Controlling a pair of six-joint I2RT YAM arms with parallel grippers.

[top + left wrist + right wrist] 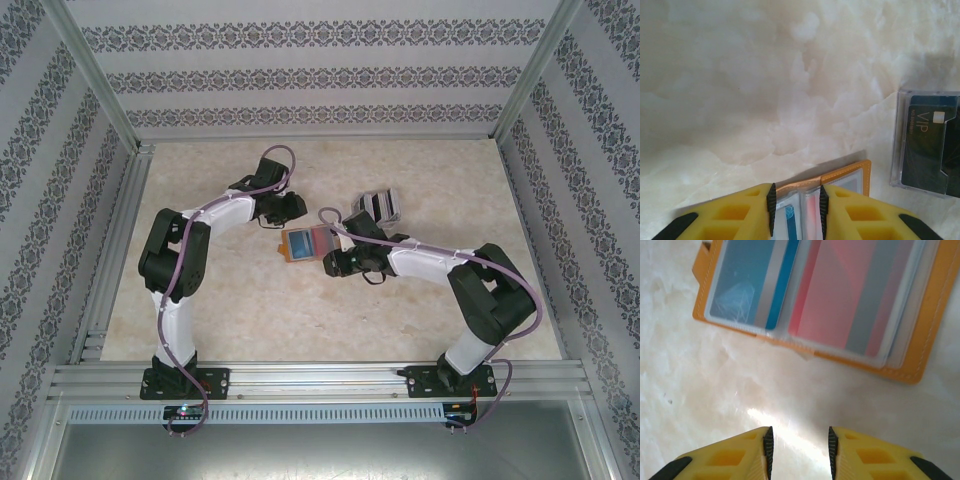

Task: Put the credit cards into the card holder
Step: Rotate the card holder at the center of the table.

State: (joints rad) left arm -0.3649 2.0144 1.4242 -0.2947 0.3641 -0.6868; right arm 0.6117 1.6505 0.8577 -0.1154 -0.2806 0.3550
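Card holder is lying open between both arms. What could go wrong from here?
The card holder lies flat on the smooth table; the left gripper, its jaws over its edge, could shove it rather than steady it. Both sleeves facing up look filled, so another card may jam. The credit cards sit in a clear case, awkward to pinch.

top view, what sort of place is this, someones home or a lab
Probably a purpose-built robot test cell, not a home: an aluminium frame holds patterned panels around a marble-look table, and the left arm and right arm are bolted to a rail at its near edge.
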